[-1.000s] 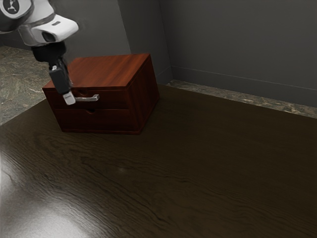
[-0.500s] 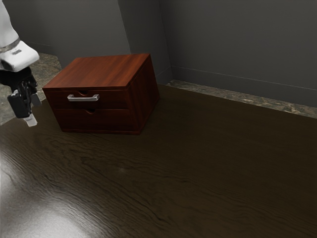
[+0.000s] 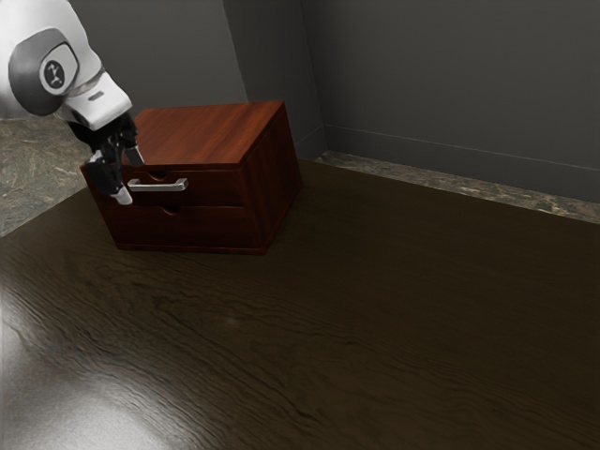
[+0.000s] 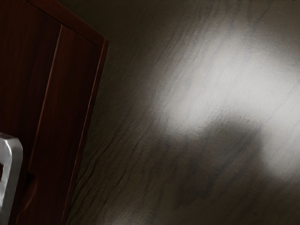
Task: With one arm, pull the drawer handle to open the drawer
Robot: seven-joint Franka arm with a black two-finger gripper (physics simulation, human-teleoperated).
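Your end effector (image 3: 124, 176) hangs at the front corner of the wooden cabinet (image 3: 211, 131) on the exterior view's left, just beside the end of the drawer handle (image 3: 157, 185). You cannot tell whether it is open or closed, or touching the handle. The upper drawer (image 3: 202, 185) sits flush, not pulled out. Cabinet stands on the dark tabletop (image 3: 375, 309). The wrist view has the handle (image 4: 8, 178) close by the hand.
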